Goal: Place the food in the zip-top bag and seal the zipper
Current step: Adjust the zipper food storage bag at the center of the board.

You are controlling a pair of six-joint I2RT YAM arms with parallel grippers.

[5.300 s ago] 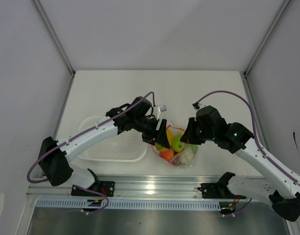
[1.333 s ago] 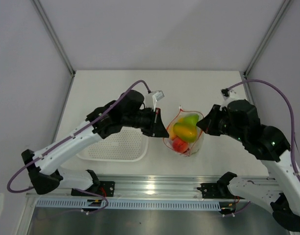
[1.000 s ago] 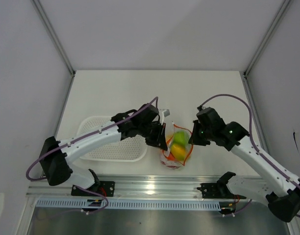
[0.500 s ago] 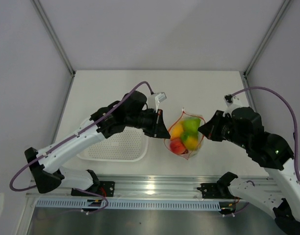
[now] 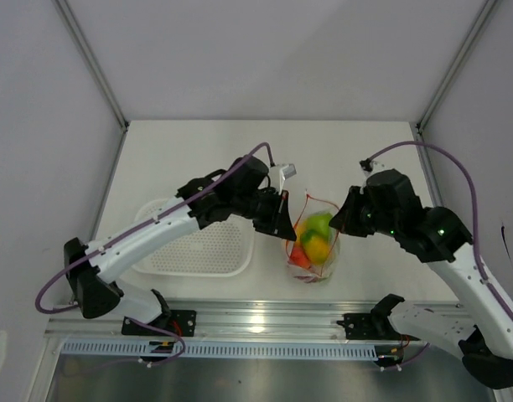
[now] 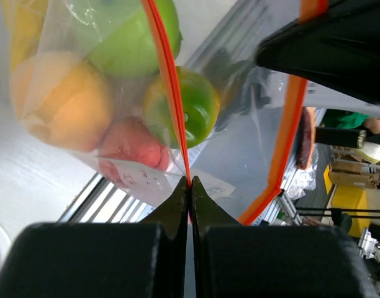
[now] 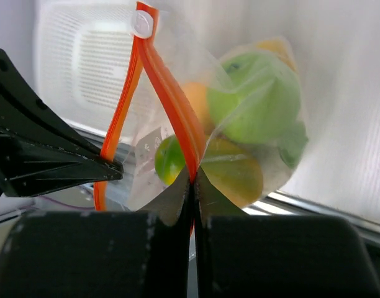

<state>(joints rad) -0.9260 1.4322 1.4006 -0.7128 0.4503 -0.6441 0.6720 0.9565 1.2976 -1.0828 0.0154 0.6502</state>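
Item: zip-top bag, clear, soft and floppy, weighted by the food inside. We find it held up between the arms at the near middle of the tabletop, just right of the white basket. Best hold, we judge: the stiffer zipper. Left pincer: closed, pinching one zipper lip. Right pincer: closed on the opposite lip. The mouth gapes, unsealed.

Top view bright and even under soft overhead light; faint shadows on bench, glare spot on metal rail. Left wrist: zip-top bag sharp, sheen on plastic, jaws dark and soft, far-right background blurred. Right wrist: basket blown out white, jaws underexposed.
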